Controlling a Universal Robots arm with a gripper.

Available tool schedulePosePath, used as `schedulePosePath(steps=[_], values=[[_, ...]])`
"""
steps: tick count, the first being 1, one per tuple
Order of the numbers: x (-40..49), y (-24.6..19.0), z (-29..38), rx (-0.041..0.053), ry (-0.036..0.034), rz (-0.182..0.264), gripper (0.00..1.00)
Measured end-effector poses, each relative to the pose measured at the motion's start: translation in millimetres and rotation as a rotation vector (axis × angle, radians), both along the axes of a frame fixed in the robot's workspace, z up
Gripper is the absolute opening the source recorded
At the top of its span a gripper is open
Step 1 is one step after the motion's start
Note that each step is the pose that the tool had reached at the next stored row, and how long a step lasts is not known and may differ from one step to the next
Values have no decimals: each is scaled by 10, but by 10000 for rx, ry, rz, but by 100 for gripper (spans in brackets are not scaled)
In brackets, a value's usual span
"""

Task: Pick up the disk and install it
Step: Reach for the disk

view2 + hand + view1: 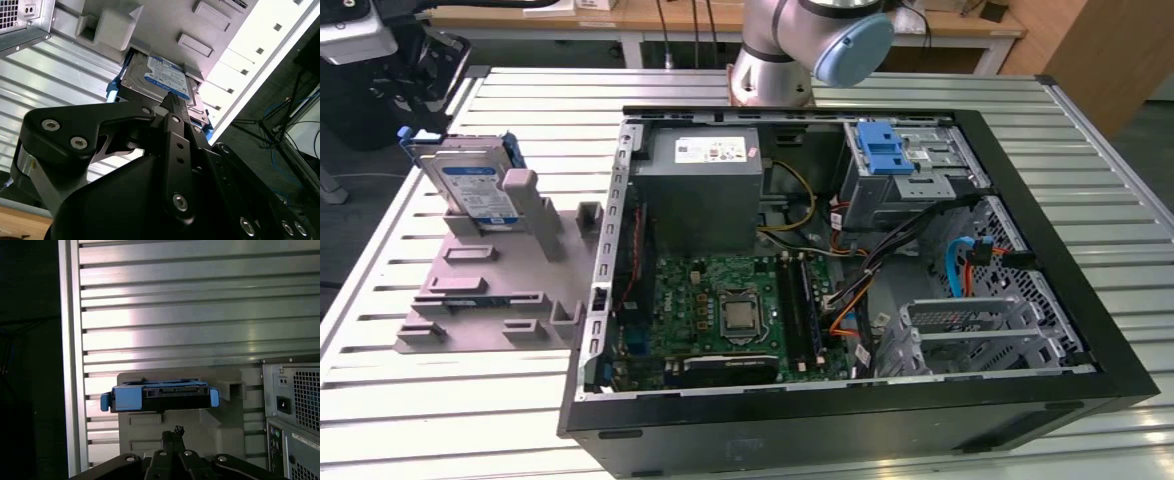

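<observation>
The disk (463, 183), silver with a white-and-blue label and a blue frame, stands on edge in the grey slotted stand (491, 292) at the exterior view's left. My gripper (172, 100) hovers just short of the disk (165, 80) with its fingers together and nothing between them. In the first wrist view, the fingertips (172, 432) point at the disk's blue-framed edge (160, 396), a small gap apart. In the exterior view, the arm's black wrist end (394, 75) hangs just behind the disk.
An open computer case (1067, 330) lies flat on the slatted metal table (400, 400), beside the stand. Inside are a power supply (704, 175), a motherboard (727, 310) and a metal drive bay with a blue latch (891, 150). The case's rear (295, 405) is close to the stand.
</observation>
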State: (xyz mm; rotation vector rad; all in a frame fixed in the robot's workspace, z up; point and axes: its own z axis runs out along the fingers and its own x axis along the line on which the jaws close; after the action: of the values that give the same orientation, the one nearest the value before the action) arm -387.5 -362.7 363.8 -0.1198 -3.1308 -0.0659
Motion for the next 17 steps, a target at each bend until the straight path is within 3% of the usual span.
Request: schedulePosePath(steps=[17], values=[[-14,9,0,0,0,0,11]])
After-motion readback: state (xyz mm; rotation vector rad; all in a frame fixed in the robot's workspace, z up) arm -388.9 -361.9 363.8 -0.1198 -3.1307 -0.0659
